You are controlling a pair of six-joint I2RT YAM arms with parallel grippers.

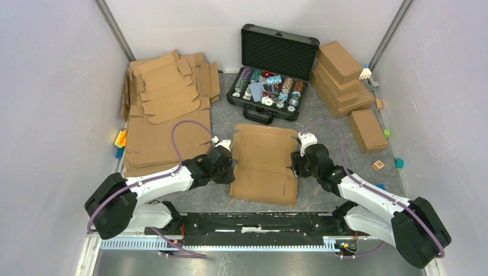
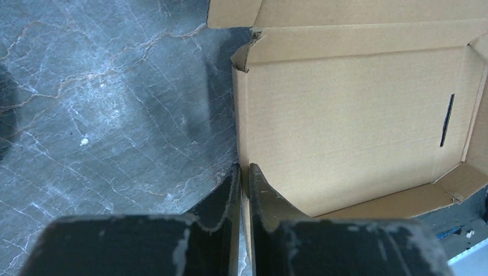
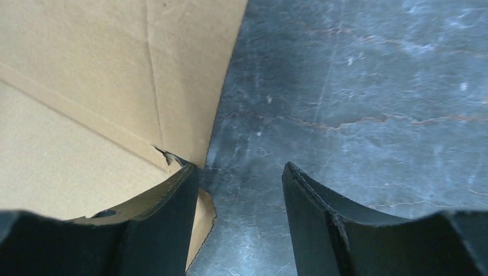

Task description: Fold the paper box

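The dark marbled table (image 1: 223,115) before me carries the half-folded paper box (image 1: 263,164) at its middle. On my left lies a pile of flat cardboard blanks (image 1: 167,98). Farther back stands an open black case (image 1: 280,52), and on my right are closed brown boxes (image 1: 342,80) and small blocks (image 1: 378,165).

Left fingers (image 2: 221,210) pinched almost together, right fingers (image 3: 322,215) spread well apart, both pointing inward.
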